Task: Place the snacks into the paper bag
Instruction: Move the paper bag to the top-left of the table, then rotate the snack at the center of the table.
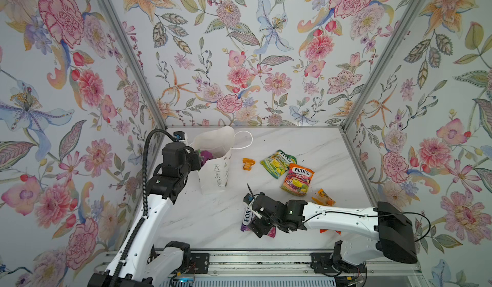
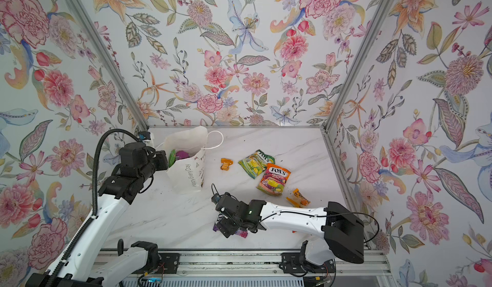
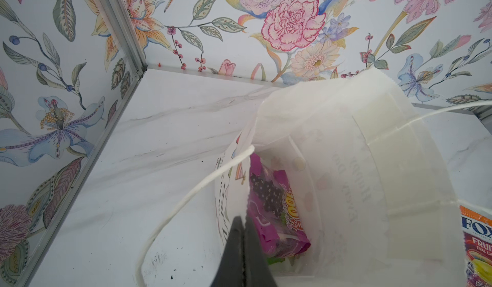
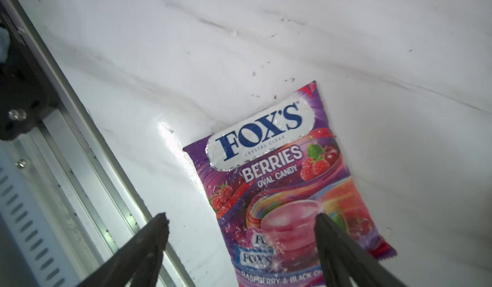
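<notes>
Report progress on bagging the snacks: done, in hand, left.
Done: a purple packet lies inside the paper bag, whose rim the left hand pinches. In hand: the open right hand hovers over the berries packet. Left: green packet, orange packet, orange sachet and yellow-orange sachet.

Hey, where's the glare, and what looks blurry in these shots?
Right wrist view: bright glare on the table beside the berry packet, and the open right hand looks soft. Left wrist view: the left hand pinching the paper bag is blurred.
</notes>
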`<state>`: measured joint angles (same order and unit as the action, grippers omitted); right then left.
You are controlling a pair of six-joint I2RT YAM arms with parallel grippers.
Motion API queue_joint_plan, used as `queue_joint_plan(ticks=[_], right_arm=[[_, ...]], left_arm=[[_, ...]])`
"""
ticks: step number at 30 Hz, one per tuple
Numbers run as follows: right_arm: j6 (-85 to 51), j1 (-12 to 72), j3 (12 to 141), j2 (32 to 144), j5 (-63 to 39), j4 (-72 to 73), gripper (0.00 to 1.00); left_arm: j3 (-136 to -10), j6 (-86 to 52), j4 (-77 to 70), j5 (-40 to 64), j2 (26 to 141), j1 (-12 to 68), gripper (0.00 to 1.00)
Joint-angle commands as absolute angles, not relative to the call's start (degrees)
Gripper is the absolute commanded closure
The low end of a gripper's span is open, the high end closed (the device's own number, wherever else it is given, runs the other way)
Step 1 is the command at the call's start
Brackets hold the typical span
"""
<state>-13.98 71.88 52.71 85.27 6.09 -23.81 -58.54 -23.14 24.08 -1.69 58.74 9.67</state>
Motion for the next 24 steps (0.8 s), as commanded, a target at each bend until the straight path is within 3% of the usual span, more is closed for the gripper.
queue_joint_plan(ticks=[1, 14, 18, 24], right_arm=[[-9.23, 73.61, 53.68, 88.38, 9.96, -25.39, 0.11], [-8.29, 72.43, 63.28, 103.33, 22.16, -28.30, 0.01], [-12.04, 68.20, 66.47, 106.32, 25.90, -31.44, 0.01], [-19.53, 59.09, 70.28, 107.53, 21.18, -34.11, 0.01]], left_arm=[[-58.32, -22.71, 17.69, -1.63, 56.97, 8.97, 1.00], [-55.33, -21.97, 14.69, -2.79, 54.10, 8.98, 1.00], [-54.85, -21.84, 14.42, -2.44, 54.14, 8.97, 1.00], [-54.82, -21.71, 14.50, -2.36, 54.56, 9.01, 1.00]])
